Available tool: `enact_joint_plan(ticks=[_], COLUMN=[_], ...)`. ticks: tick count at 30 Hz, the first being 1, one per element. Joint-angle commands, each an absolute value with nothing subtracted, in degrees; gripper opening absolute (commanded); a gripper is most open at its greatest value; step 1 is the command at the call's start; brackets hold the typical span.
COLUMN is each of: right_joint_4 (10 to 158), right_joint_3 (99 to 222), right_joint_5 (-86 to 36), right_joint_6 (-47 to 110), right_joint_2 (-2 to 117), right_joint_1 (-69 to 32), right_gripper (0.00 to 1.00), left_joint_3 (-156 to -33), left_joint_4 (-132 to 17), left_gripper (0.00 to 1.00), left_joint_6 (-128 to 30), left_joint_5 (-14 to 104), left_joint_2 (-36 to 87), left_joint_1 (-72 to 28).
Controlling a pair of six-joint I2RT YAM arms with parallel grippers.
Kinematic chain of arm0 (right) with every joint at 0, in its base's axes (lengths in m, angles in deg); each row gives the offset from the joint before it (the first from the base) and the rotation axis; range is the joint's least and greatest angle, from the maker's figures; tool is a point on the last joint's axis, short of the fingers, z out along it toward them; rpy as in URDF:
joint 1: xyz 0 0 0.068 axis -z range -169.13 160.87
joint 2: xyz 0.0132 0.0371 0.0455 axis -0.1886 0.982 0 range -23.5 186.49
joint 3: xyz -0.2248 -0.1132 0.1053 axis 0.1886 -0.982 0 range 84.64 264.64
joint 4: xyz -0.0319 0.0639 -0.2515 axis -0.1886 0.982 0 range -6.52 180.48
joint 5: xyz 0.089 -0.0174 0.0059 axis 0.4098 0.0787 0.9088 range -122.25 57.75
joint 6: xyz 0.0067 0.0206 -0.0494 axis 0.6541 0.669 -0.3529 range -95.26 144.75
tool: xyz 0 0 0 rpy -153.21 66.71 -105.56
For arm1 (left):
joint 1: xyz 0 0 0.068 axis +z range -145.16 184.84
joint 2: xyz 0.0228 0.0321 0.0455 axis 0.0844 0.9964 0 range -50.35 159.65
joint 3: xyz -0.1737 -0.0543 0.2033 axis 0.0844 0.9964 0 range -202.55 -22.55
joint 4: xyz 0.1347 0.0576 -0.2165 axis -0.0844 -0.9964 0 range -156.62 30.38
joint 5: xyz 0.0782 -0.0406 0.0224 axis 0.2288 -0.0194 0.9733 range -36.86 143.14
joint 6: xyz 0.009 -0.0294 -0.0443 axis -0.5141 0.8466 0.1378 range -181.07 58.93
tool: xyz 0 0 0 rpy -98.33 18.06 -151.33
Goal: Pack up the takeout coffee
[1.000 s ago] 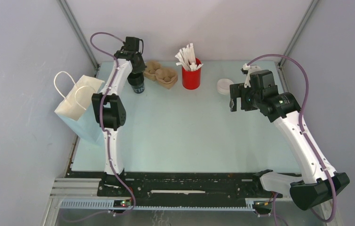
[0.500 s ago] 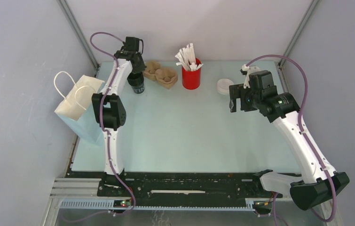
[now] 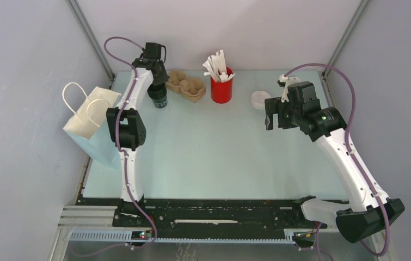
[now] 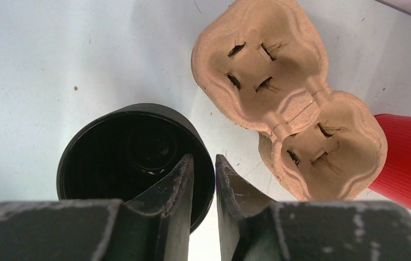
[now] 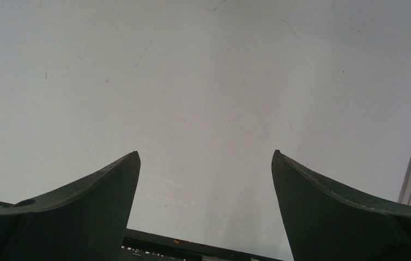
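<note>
Over the last second my right arm has stayed where it was. My left arm has held its place at the back-left corner.

Nearest me, the tabletop point(image 3: 208, 157) is bare in front of both arm bases. At its left edge a white paper bag point(image 3: 91, 128) stands upright with its handles up, just beside my left arm's elbow.

Further out on the right, the right pincer point(image 5: 206, 155) hangs above bare surface. It is released, its fingers spread wide with nothing between them.

Along the far row, the left pincer point(image 4: 203, 160) points down onto a lidless black cup point(image 4: 132, 157). One finger sits inside the mouth and the other outside, so the rim runs through the narrow gap between them. Whether it is pinching that rim or has just let go, I cannot tell.

Just right of the cup lies a brown two-pocket pulp carrier point(image 4: 279, 103), both pockets bare. Right of that stands a red holder point(image 3: 221, 89) stuffed with white sticks point(image 3: 218, 64). Further right a loose white lid point(image 3: 259, 99) rests flat on the surface, near the right pincer and apart from the cup.

The takeout coffee is the lidless black cup at my left pincer.
</note>
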State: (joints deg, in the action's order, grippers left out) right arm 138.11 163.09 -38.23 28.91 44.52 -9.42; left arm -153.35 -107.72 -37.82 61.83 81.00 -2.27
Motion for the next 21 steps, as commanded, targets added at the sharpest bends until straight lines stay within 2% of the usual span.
enact_joint_plan(ticks=[1, 21], right_joint_4=[137.18, 137.18], right_joint_3=[162.99, 162.77], right_joint_5=[-38.74, -38.80], right_joint_6=[28.04, 27.82], right_joint_2=[44.01, 43.90], right_joint_1=[-9.91, -10.24], right_gripper=[1.00, 1.00], left_joint_3=[-152.20, -152.45], left_joint_4=[-107.70, -107.17], left_gripper=[0.27, 0.24], left_joint_6=[-38.93, -38.66], left_joint_5=[62.78, 62.70], left_joint_2=[77.21, 76.49], left_joint_1=[-2.16, -2.15])
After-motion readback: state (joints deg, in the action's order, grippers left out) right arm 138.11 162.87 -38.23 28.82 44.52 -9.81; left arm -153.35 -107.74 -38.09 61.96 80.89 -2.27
